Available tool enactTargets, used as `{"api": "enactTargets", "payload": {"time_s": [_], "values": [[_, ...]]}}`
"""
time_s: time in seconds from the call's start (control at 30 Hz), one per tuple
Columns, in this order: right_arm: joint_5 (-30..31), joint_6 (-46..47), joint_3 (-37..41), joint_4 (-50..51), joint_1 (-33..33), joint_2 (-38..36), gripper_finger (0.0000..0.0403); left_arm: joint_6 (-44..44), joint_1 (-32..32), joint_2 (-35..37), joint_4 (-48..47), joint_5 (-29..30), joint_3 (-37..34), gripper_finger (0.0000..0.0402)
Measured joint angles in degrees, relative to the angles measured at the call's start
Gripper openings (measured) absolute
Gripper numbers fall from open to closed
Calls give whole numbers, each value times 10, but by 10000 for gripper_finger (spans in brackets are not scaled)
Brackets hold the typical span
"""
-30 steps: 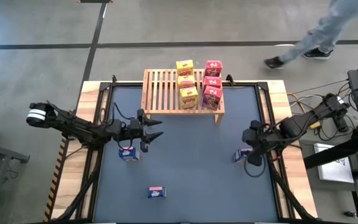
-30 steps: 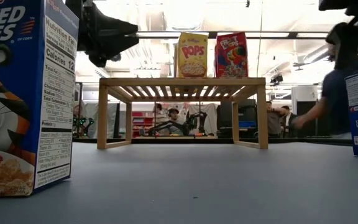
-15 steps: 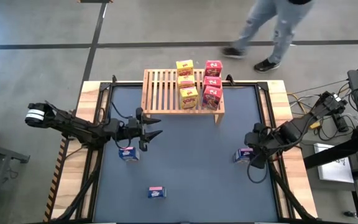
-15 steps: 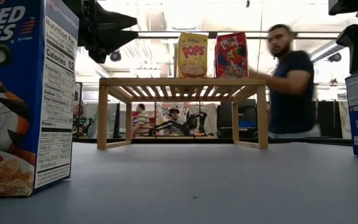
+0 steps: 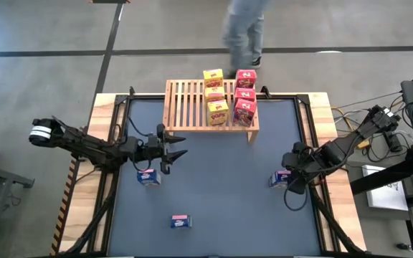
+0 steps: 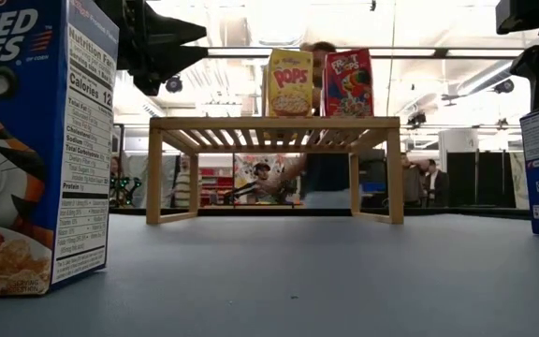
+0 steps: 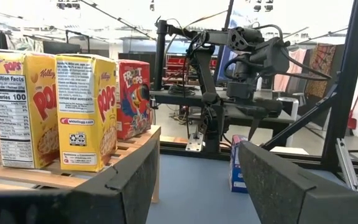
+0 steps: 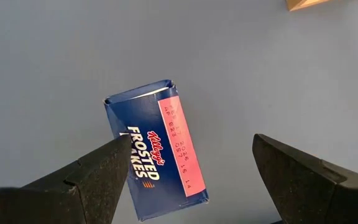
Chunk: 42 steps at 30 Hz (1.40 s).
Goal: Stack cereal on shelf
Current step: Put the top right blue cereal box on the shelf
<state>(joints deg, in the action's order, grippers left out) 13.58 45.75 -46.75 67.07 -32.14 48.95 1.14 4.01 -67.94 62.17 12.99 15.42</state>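
The right tool has settled, released, over the right blue box, ready to grasp; the left tool waits released.

Shelf: light unfinished-looking wood, slatted top, matt. Boxes on the shelf, yellow and red: printed cardboard, slight sheen. Blue boxes off the shelf, e.g. the one below the right claw: same printed cardboard, smooth. Surface under the shelf: blue-grey mat, matt, fine-textured, edged by pale wood. Claw fingers: dark matt plastic-looking, hard edges. Floor beyond the shelf: grey, smooth, dull.
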Motion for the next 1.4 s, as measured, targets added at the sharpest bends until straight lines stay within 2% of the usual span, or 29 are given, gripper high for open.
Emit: {"api": "enactTargets", "payload": {"time_s": [0.67, 0.97, 1.4], "values": [[-4, -10, 21, -6, 0, -3, 325, 0, 0, 0, 0, 0, 0, 208], [-2, -23, -3, -2, 0, -17, 325, 0, 0, -5, -1, 0, 0, 208], [-18, -32, 37, -62, -3, -8, 325, 0, 0, -5, -3, 0, -1, 208]]}}
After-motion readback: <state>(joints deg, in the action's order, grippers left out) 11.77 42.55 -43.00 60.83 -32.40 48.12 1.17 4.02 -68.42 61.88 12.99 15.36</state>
